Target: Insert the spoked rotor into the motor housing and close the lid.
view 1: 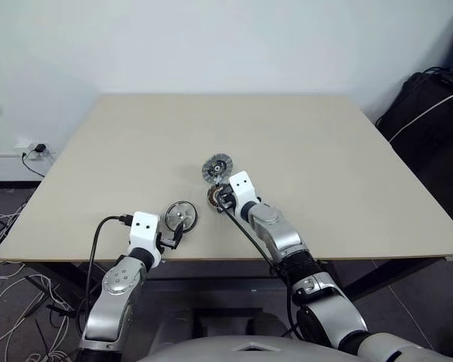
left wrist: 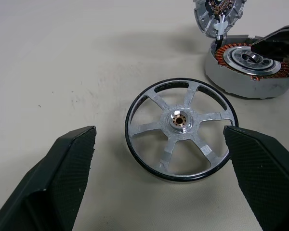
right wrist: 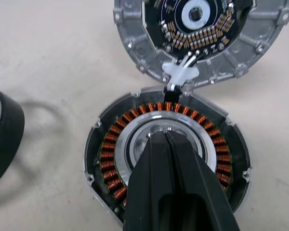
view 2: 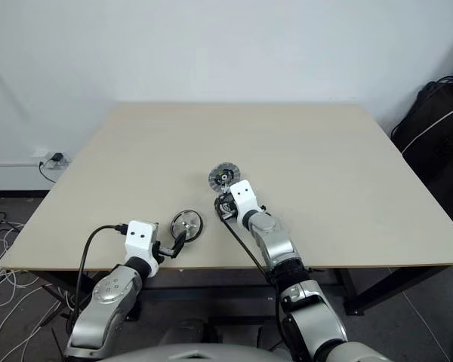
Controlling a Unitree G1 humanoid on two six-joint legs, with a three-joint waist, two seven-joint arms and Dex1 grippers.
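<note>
So the spoked rotor (left wrist: pixel 182 131) is lying flat on the table (view 1: pixel 136 143), near the front edge and over on my left side. Black rim, silvery spokes, little brass-coloured hub in the middle. My left gripper (left wrist: pixel 161 178) sits right at it with the fingers (left wrist: pixel 62 173) spread wide open, one on each side of the wheel; one tip looks about level with the rim, but I can't tell if it actually touches. Nothing held there.

A bit further in and to the right is the motor housing (right wrist: pixel 166 154), open side up, ring of copper windings around a shiny silver centre. My right gripper (right wrist: pixel 166 137) is pinched fully shut, and its closed tips are poking down over that silver centre. It isn't holding anything.

The lid (right wrist: pixel 192 33) lies just beyond the housing, flipped open so you see its inside: dark circuit board, a ring of small parts, white centre. A short white connector with wires joins it to the housing's rim.

Cables trail off on the floor to my left (view 1: pixel 4 249), and there's a dark bag (view 1: pixel 430 113) off to the right.
</note>
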